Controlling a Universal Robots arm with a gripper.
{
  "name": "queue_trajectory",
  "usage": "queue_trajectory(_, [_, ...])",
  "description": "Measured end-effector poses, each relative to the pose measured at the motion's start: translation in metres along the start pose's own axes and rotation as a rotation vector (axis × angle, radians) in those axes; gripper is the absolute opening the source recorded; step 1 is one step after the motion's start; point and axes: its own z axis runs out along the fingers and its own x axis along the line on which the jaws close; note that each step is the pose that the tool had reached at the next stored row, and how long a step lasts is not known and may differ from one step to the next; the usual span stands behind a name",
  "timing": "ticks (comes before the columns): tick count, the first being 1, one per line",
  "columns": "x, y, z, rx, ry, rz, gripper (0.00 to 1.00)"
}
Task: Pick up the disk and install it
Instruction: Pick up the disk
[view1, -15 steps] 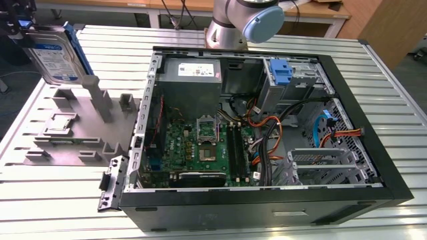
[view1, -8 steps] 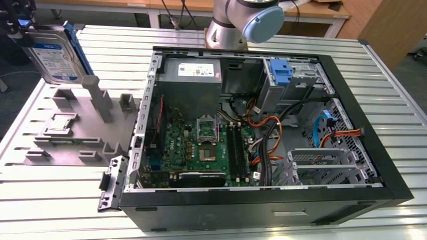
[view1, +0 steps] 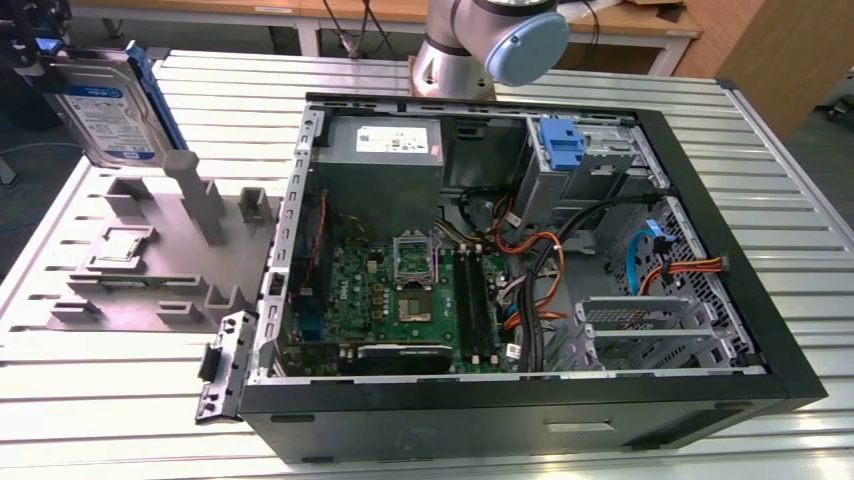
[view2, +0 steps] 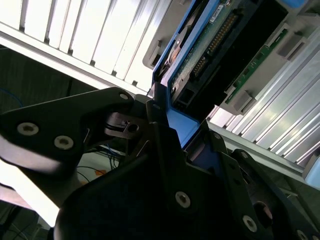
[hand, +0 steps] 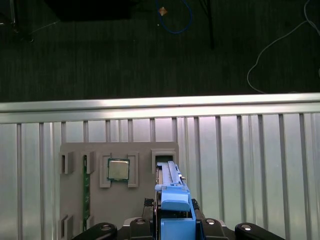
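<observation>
The disk (view1: 110, 110), silver-grey with a blue-and-white label and blue rails, hangs upright and slightly tilted at the exterior view's far left. It is above the grey holder plate (view1: 134, 270). My gripper (view1: 40, 45) is shut on its upper end. In the second wrist view the black fingers (view2: 150, 112) clamp the blue rail of the disk (view2: 200, 55), whose green circuit board side shows. In the first wrist view the disk's blue rail (hand: 172, 197) rises from the gripper (hand: 172, 207), and an empty slot (hand: 162, 157) of the holder lies just beyond it.
The open computer case (view1: 534, 400) fills the exterior view's middle and right. It holds a drive bay with a bare blue bracket (view1: 561, 145), a silver power supply (view1: 387, 145), a motherboard (view1: 400, 290) and loose cables. A chip (hand: 118, 169) and a memory stick (hand: 86, 192) sit in the holder.
</observation>
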Motion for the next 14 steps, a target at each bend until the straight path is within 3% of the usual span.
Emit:
queue_trajectory(7, [0.0000,0.0000,-0.0004,-0.0001,0.0001,-0.002,0.36])
queue_trajectory(14, [-0.0002,0.0001,-0.0053,-0.0001,0.0000,-0.002,0.36])
